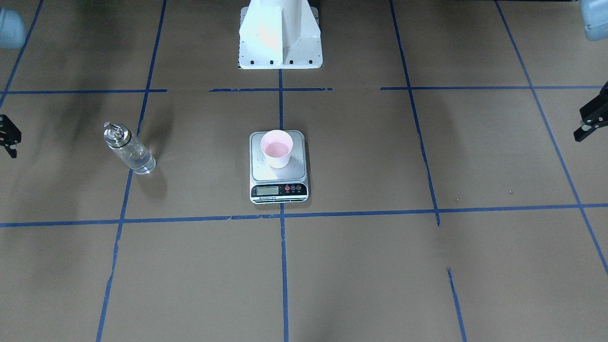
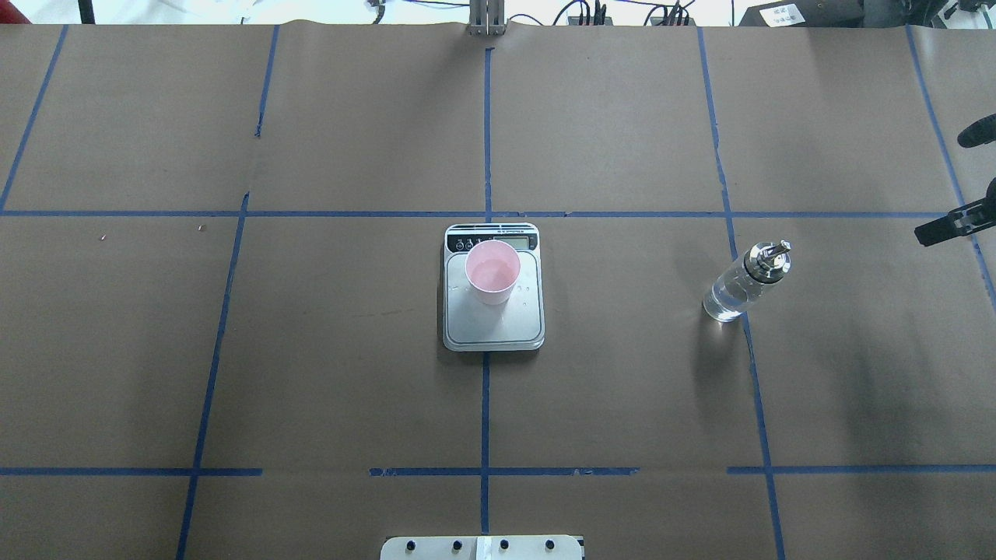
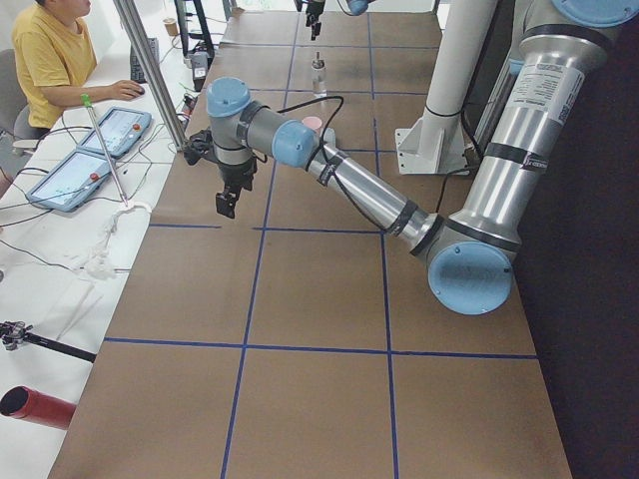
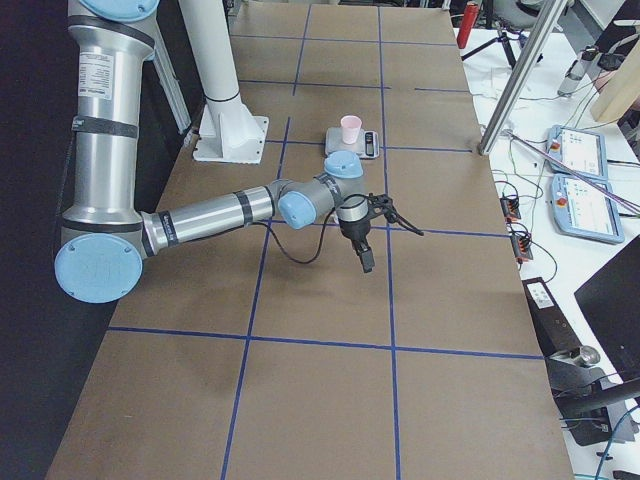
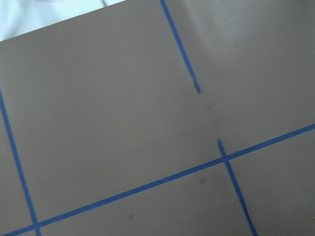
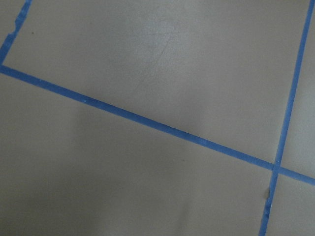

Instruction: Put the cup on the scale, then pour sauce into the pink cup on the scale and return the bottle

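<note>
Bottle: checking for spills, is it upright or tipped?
Upright. The bottle stands on its base on the table, silver cap uppermost.

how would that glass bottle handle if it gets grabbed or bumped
The bottle looks like smooth clear glass, so probably rigid but slippery and breakable. It stands tall on a narrow base with a metal cap, so a high nudge may tip it; on its side it would likely roll.

Both arms reach outward to opposite sides, left gripper (image 3: 226,210) and right gripper (image 4: 366,264) pointing down, empty.
</note>
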`<state>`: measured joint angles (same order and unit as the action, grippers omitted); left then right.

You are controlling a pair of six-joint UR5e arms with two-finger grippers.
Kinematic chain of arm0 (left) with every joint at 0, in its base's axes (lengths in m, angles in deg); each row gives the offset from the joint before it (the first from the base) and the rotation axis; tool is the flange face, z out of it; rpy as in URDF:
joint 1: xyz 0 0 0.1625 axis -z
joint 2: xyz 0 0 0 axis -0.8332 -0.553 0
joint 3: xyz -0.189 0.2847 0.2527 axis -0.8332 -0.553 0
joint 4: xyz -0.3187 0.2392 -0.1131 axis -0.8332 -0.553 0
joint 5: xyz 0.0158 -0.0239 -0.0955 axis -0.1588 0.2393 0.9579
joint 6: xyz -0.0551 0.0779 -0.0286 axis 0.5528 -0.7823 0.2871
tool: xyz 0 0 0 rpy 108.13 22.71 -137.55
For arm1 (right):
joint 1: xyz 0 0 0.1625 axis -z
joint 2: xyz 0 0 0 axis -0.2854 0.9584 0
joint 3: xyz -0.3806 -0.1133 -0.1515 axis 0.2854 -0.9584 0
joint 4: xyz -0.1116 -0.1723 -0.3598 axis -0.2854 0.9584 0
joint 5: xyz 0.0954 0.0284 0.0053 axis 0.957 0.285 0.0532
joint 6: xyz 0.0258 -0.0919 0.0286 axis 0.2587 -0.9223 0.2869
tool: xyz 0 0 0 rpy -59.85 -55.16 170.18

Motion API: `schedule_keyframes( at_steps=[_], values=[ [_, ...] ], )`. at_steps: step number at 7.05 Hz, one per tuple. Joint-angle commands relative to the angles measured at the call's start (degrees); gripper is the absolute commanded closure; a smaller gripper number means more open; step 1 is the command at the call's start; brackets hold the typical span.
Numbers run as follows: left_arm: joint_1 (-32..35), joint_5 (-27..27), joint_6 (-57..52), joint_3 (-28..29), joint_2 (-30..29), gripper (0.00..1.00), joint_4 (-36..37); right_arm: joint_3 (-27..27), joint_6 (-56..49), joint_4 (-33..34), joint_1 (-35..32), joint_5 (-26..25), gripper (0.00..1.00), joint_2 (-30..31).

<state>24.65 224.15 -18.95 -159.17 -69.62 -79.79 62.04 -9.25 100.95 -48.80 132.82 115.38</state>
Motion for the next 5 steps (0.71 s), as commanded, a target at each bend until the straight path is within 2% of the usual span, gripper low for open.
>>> schedule_keyframes(
  at_steps=[1,3,5],
  values=[
    [4.58,0.38,-0.55,1.06,4.92,0.00,-0.90,-5.97,-3.47,0.52,-8.66,10.14,0.00,-2.82],
    [4.79,-0.23,-8.77,3.70,6.87,0.00,-4.23,-16.68,-14.68,1.66,-16.23,18.41,0.00,-7.56],
    [4.62,-0.93,-8.46,3.79,6.00,0.00,-4.33,-17.26,-16.32,6.13,-16.97,18.97,0.00,-8.71]
  ],
)
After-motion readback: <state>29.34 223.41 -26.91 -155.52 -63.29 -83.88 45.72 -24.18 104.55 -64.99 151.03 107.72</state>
